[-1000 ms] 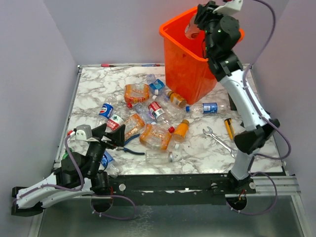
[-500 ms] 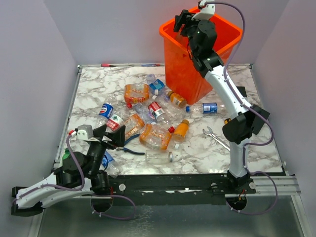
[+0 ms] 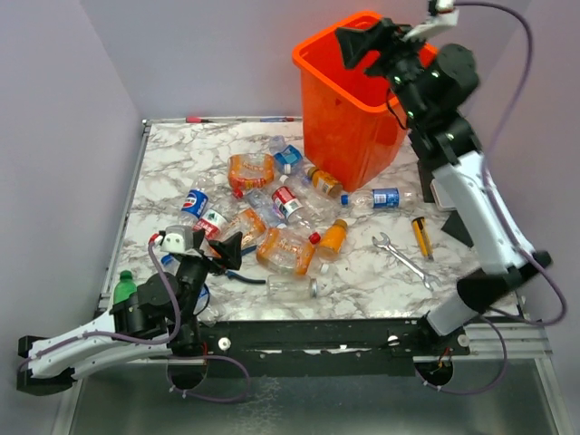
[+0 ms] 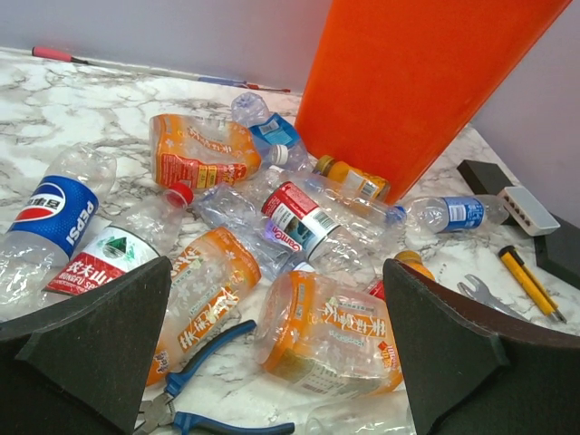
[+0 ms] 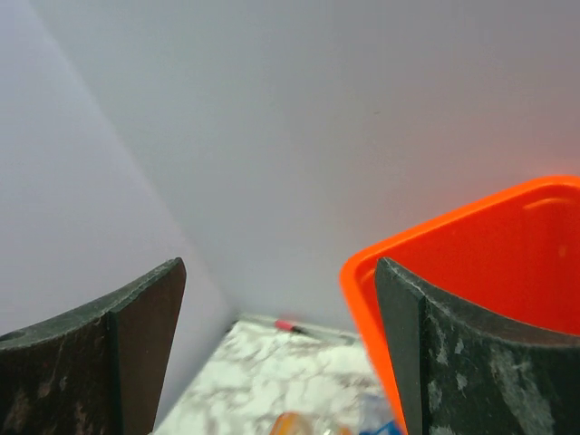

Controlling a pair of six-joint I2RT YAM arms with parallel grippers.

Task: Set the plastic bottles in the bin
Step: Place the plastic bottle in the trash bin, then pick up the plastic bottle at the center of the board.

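Since a moment ago the right claw has swung back over the mouth of the orange bin and its jaws have spread wide, with nothing between them; the bin sits directly beneath it. The left claw has nudged slightly to the right, well above the table, jaws fully apart and empty. The bottles lie scattered just ahead of it, reaching as far as the foot of the bin. Blue-handled pliers lie right under its fingers, and one green bottle stands behind it to its left.
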